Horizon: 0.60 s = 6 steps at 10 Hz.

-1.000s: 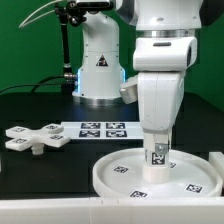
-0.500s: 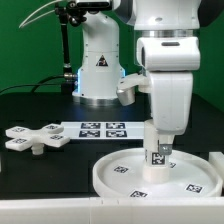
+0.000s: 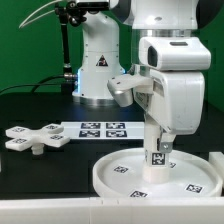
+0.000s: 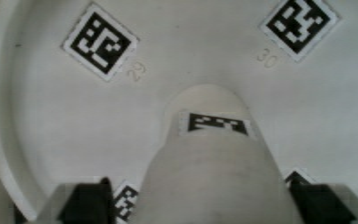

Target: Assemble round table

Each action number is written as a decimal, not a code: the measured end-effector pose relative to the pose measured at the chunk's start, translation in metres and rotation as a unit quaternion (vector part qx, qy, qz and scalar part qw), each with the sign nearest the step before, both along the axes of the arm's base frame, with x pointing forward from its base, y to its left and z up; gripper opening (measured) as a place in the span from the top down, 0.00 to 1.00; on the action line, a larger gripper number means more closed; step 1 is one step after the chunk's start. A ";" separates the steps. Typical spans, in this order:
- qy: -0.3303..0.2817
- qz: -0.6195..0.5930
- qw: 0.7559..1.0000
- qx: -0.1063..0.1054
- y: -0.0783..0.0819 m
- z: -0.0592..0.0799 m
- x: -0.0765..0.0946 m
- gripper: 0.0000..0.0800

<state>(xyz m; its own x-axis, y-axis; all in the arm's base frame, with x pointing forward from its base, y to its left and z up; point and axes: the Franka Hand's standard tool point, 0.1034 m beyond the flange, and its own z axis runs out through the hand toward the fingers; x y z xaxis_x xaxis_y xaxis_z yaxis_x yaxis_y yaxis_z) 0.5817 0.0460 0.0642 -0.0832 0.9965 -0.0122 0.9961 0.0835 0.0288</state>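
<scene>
The large rimmed round disc [image 3: 112, 176] lies flat at the front of the table, right of centre. The short cylinder leg [image 3: 158, 156] stands upright on it, near its middle. My gripper [image 3: 158, 144] comes straight down over the leg and is closing on its upper part. In the wrist view the leg [image 4: 211, 150] fills the space between my two dark fingers [image 4: 91, 200], and it stands on the tagged disc [image 4: 176, 60]. The cross-shaped four-arm piece [image 3: 33, 138] lies on the table at the exterior view's left, apart from the gripper.
The marker board [image 3: 100, 129] lies flat on the dark table behind the disc. The robot's white base [image 3: 98, 65] stands at the back, with a camera stand beside it. A white edge shows at the far right [image 3: 219, 160].
My hand has turned about its vertical axis above the leg, so its side housing now faces the exterior view's left. The leg and disc stay where they were.
</scene>
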 end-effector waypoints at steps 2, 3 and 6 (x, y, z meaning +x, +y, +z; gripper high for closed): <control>0.009 -0.001 1.000 -0.001 -0.001 -0.002 -0.004 0.49; 0.009 -0.002 1.000 -0.001 -0.001 -0.002 -0.004 0.49; 0.012 -0.058 0.998 0.002 -0.002 -0.002 -0.004 0.49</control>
